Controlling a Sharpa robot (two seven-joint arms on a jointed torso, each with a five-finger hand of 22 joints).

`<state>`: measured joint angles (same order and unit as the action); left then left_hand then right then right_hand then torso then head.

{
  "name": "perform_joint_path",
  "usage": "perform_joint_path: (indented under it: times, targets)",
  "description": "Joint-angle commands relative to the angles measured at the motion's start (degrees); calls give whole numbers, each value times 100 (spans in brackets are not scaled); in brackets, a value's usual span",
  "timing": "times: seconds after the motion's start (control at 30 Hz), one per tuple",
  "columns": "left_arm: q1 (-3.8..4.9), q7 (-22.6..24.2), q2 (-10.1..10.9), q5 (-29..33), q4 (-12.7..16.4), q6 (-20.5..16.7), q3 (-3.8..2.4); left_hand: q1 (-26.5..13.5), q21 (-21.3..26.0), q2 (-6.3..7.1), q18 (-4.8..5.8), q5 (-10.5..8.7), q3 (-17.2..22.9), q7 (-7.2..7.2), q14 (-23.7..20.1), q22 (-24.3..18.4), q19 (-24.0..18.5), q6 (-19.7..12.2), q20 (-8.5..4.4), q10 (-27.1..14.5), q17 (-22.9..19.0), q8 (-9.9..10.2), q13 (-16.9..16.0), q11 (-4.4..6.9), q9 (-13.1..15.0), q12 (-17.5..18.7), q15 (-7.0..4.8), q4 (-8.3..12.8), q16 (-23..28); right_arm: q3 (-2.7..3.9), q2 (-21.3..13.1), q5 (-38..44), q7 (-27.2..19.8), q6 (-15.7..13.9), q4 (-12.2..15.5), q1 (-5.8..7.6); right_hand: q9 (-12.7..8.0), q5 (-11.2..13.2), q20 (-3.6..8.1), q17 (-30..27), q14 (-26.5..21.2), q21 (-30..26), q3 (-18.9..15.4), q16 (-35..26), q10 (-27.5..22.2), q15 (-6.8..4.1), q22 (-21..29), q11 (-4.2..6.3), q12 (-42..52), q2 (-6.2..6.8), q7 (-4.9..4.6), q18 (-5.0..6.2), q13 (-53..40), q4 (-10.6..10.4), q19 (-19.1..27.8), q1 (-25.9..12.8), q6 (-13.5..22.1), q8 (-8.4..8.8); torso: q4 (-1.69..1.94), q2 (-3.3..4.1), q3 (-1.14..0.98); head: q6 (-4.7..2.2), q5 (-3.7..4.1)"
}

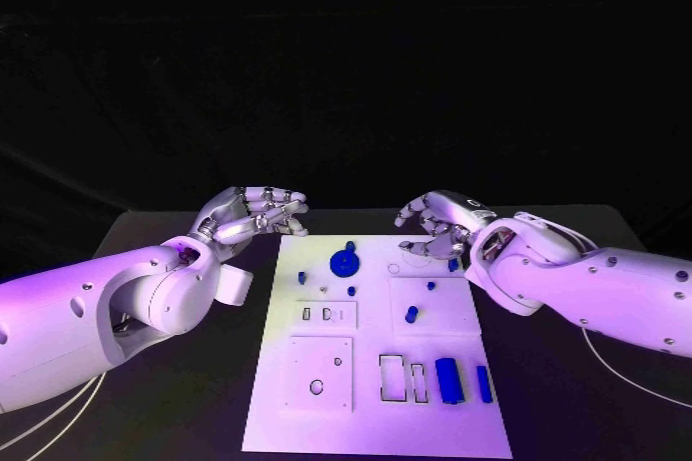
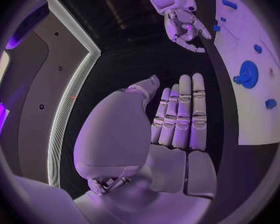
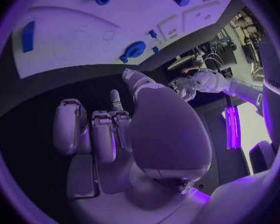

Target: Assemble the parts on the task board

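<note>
The white task board lies in the middle of the black table. A round blue part stands near its far edge, with small blue pieces scattered around it. Two long blue bars lie at the near right. My left hand hovers off the board's far left corner, fingers extended side by side and holding nothing. My right hand hangs above the far right edge with loosely curved fingers, also empty. A blue block lies on the board just under it.
Rectangular slots and a square plate with holes sit in the board's near half. Bare black table runs along both sides of the board. A thin cable trails at the right.
</note>
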<state>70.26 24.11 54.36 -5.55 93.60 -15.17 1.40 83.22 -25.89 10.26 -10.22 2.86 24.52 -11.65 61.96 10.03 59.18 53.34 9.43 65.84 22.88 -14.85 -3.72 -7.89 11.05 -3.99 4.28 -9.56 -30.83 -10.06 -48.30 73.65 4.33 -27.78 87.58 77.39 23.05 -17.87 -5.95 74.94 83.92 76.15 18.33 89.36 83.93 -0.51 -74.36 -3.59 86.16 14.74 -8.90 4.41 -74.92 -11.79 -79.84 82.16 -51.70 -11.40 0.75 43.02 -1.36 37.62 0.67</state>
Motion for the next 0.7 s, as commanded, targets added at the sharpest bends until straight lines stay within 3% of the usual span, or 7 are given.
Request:
perform_joint_path:
  times: [0.03, 0.1, 0.2, 0.3, 0.47, 0.63, 0.7]
  targets:
    - [3, 58, -35, 19, -30, 133, -2, -49, -22, 1, -5, 3, 34, -12, -39, 5, -43, -12, 20, -34, 9, 25, -7, -17, -5, 30, 2, -8, -31, -5, -218, -1104, -837, 686, -26, 22, 4, -28, -3, 1129, 525, -42, 23, -29, 275, 44, 21, -52, -27, 20, -9, -2, -1069, 71, 53, 86, -47, 41, -55, -57, -14, 8, 22]
    - [2, 59, -49, 19, -53, 138, 1, -49, -20, 1, -5, 4, 35, -11, -46, 4, -48, -11, 21, -34, 10, 25, -7, -17, -4, 30, 3, -7, -29, -6, -384, -1178, -983, 799, -69, 23, 3, 207, 20, 1102, 518, -97, 58, -38, 261, -4, 67, -4, -44, 57, 66, 15, -1051, 143, 95, 148, -50, 71, -56, -71, -21, 23, 29]
    - [0, 62, -62, 19, -80, 144, 5, -49, -20, 1, -5, 4, 35, -11, -46, 4, -48, -11, 21, -34, 10, 25, -7, -17, -4, 30, 3, -7, -29, -8, -578, -1201, -1128, 876, -146, -6, -3, 230, 81, 1114, 521, -100, 94, -37, 259, -82, 56, 81, -49, 78, 168, 16, -1046, 196, 93, 173, -9, 127, -60, -85, -32, 35, 44]
    - [-2, 65, -75, 19, -97, 148, 9, -50, -18, 0, -4, 4, 36, -11, -55, 3, -54, -11, 22, -34, 10, 25, -8, -17, -4, 29, 4, -7, -26, -13, -708, -1139, -1190, 904, -241, -63, -4, 232, 110, 1124, 524, -92, 100, -35, 263, -115, 42, 109, -47, 89, 196, 12, -1049, 210, 84, 168, 7, 148, -59, -98, -40, 45, 50]
    - [-5, 67, -90, 19, -111, 155, 13, -50, -18, 0, -4, 4, 36, -11, -55, 3, -54, -11, 22, -34, 10, 25, -8, -17, -4, 29, 4, -7, -26, -19, -808, -1021, -1215, 884, -444, -196, -21, 222, 136, 1132, 526, -88, 91, -34, 260, -107, 24, 60, -57, 108, 118, 2, -1041, 259, 71, 168, 149, 254, -53, -95, -46, 52, 50]
    - [-7, 68, -97, 18, -116, 161, 16, -50, -18, 0, -4, 4, 36, -11, -55, 3, -54, -11, 22, -34, 10, 25, -8, -17, -4, 29, 4, -7, -26, -20, -824, -975, -1215, 881, -594, -305, -22, 213, 84, 1138, 528, -89, 21, -33, 255, -23, 11, -21, -64, 97, 19, -7, -1034, 297, 60, 166, 255, 338, -56, -90, -49, 59, 51]
    - [-8, 67, -97, 18, -119, 160, 17, -50, -18, 0, -4, 4, 36, -11, -55, 3, -54, -11, 22, -34, 10, 25, -8, -17, -4, 29, 4, -7, -26, -21, -817, -959, -1212, 884, -639, -349, -21, 210, 72, 1137, 528, -91, 4, -34, 252, -8, 10, -33, -67, 92, 6, -7, -1031, 304, 59, 168, 269, 350, -57, -87, -42, 59, 56]
